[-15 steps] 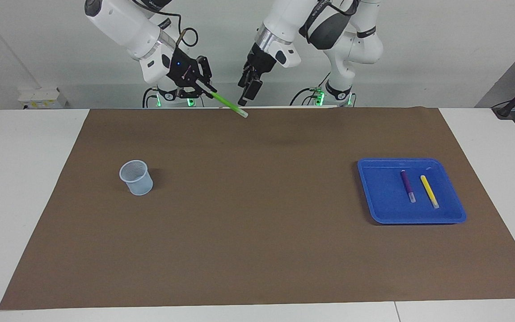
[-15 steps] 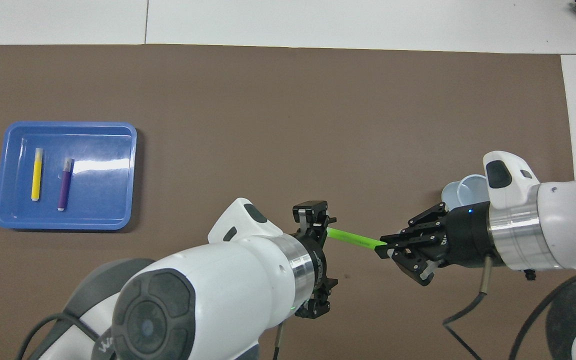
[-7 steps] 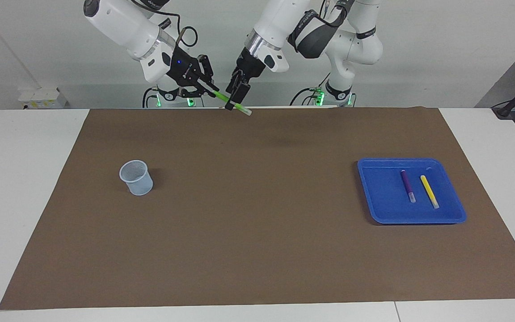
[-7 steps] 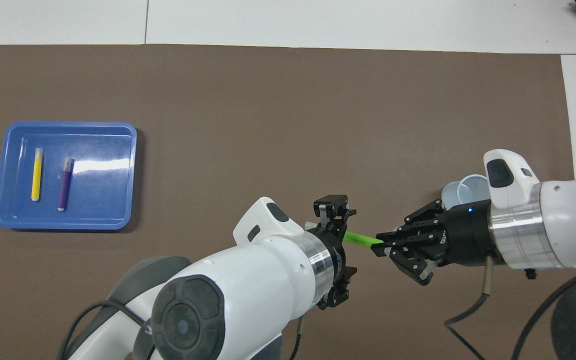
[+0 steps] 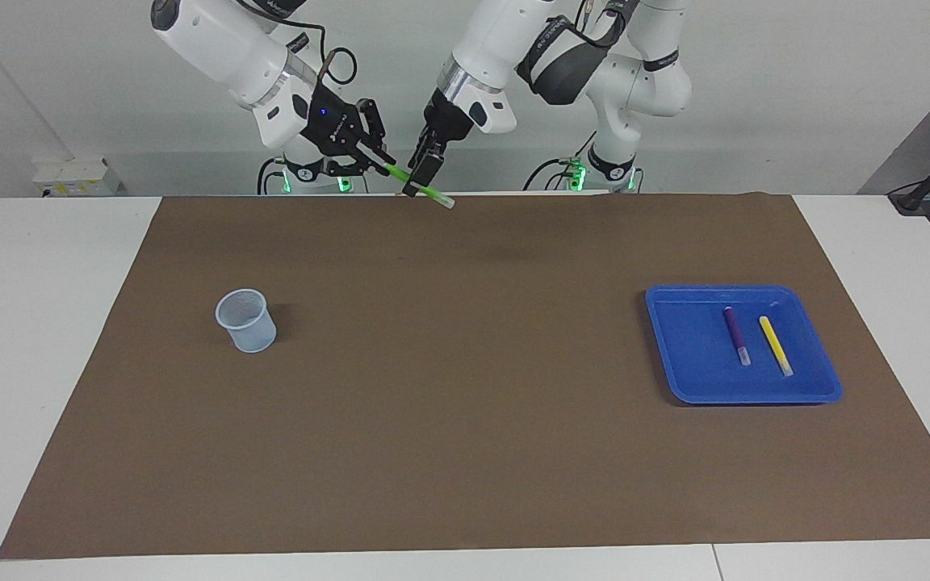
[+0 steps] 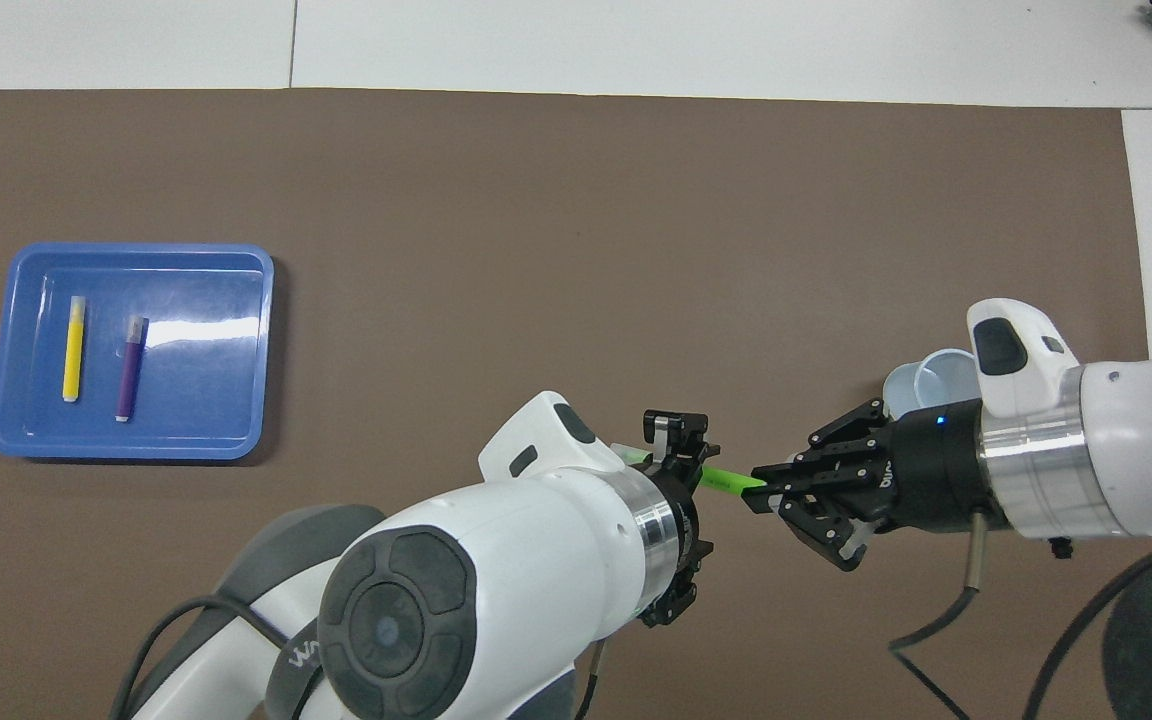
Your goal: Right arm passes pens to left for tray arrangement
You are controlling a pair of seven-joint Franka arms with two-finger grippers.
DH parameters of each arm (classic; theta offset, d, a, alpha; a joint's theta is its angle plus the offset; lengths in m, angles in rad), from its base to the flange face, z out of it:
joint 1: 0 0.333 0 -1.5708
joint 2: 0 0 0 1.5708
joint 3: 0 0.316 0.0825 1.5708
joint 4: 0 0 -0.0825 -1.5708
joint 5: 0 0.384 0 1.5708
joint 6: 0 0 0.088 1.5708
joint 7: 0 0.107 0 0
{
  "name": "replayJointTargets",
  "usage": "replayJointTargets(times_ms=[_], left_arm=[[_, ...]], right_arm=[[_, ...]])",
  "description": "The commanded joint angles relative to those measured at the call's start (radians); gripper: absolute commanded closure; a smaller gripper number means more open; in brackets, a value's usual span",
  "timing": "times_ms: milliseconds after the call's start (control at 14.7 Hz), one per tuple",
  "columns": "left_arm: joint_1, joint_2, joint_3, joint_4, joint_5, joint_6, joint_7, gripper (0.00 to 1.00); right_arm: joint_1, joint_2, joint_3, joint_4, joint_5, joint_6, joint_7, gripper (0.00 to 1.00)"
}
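The green pen [image 5: 421, 189] hangs in mid-air above the mat's edge closest to the robots, pinched at one end by the right gripper [image 5: 374, 160], whose fingertips are pressed together on it. The left gripper [image 5: 419, 174] sits around the pen's middle, the whitish tip poking out below it; I cannot tell whether its fingers have clamped down or are only straddling the barrel.

That is where I see the danger. If the right gripper lets go before the left has a firm hold, the pen drops to the mat and may roll off toward the robots' bases. If the left closes off-centre on a barrel that slopes, it could twist the pen or lever it against the right's hold. The two wrists are also close together, so a careless withdrawal might knock them into each other.

The blue tray [image 5: 687, 371] lies at the left arm's end of the tabletop, with the purple pen [image 5: 735, 334] and yellow pen [image 5: 775, 344] lying side by side in it, apart from one another. There is bare tray floor beside the purple one for a third.

A brown mat [image 5: 465, 403] covers most of the white tabletop [image 5: 45, 323]. A translucent pale blue cup [image 5: 247, 320] stands toward the right arm's end. The wall by the robots is plain and pale, with cables and green lights at the arm bases.
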State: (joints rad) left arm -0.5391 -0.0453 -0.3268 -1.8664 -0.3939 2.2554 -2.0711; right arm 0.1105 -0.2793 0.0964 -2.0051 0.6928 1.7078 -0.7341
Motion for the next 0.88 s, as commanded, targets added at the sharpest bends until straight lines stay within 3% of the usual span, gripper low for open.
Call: replayJointTargets(times_ms=[0, 68, 204, 339, 475, 814], left_arm=[[-0.016, 0.007, 0.012, 0.013, 0.003, -0.014, 0.008, 0.31], [-0.019, 0.007, 0.012, 0.012, 0.003, -0.016, 0.005, 0.37], [-0.021, 0.005, 0.012, 0.013, 0.004, -0.023, 0.006, 0.69], [-0.019, 0.005, 0.012, 0.013, 0.007, -0.037, 0.014, 0.76], [-0.022, 0.005, 0.012, 0.016, 0.047, -0.074, 0.017, 0.99], [-0.024, 0.007, -0.001, 0.044, 0.121, -0.145, 0.034, 1.00]], right_arm=[[-0.008, -0.008, 0.002, -0.014, 0.045, 0.013, -0.033, 1.00], [-0.008, -0.008, 0.002, -0.014, 0.045, 0.013, -0.033, 1.00], [-0.008, -0.008, 0.002, -0.014, 0.047, 0.015, -0.033, 1.00], [-0.008, -0.008, 0.002, -0.014, 0.047, 0.015, -0.033, 1.00], [-0.008, -0.008, 0.002, -0.014, 0.047, 0.015, -0.033, 1.00], [-0.008, -0.008, 0.002, -0.012, 0.047, 0.015, -0.016, 1.00]])
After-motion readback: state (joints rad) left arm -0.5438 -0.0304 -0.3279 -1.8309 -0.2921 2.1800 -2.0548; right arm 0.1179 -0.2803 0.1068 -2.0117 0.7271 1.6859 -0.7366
